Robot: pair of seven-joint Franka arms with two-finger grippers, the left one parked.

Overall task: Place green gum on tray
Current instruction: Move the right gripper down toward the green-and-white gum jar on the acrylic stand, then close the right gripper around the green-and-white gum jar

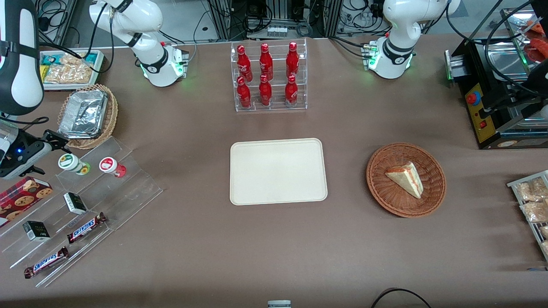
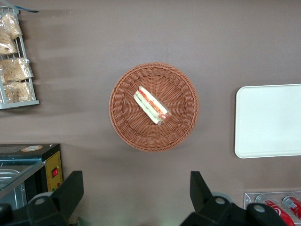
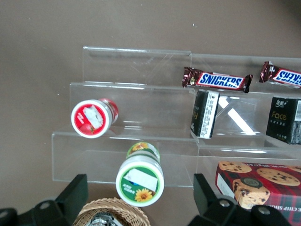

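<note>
Two pincer (image 3: 138, 200) fingers (image 3: 75, 193) stand apart, hovering over the green gum (image 3: 139, 179) on the acrylic step shelf (image 3: 94, 141), tabletop's working-arm end.

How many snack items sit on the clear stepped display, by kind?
Gum canisters: 2, green gum and red-label canister
Snickers bars: 2
Small black boxes: 2
Cookie box: 1
Total: 7
Gripper: open, above the green gum.

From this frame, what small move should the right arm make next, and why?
Probably lower the gripper straight down around the green gum. Its fingers are open and the canister sits below them on the clear stepped stand, not yet gripped. The red-labelled canister stands close beside it, so the descent should stay centred. The tray is bare.
</note>
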